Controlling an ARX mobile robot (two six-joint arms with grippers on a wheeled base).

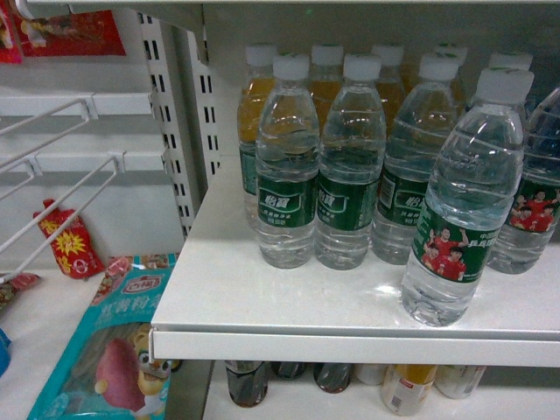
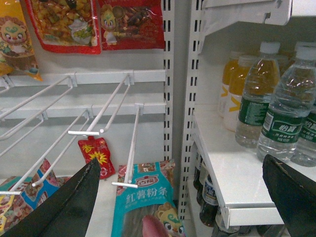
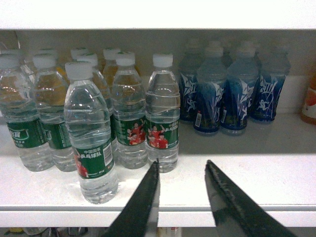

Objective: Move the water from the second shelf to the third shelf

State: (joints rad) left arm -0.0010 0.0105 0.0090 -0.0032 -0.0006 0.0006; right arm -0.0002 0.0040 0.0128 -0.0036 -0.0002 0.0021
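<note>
Currently the water (image 3: pixel 91 133) stands alone at the shelf (image 1: pixel 262 297) front edge, ahead of the bottle rows. Right gripper (image 3: pixel 181 170) is part open, empty, just right of it; left gripper (image 2: pixel 182 170) is wide open, empty. Risk: misaligned close tips it off the edge.

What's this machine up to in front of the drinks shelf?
It is about to pick a water bottle off the white shelf. That bottle stands alone at the front, ahead of the other water bottles. The right gripper is open, pointing at the shelf just right of it, holding nothing. The left gripper is also open and empty, off by the snack hooks.
</note>
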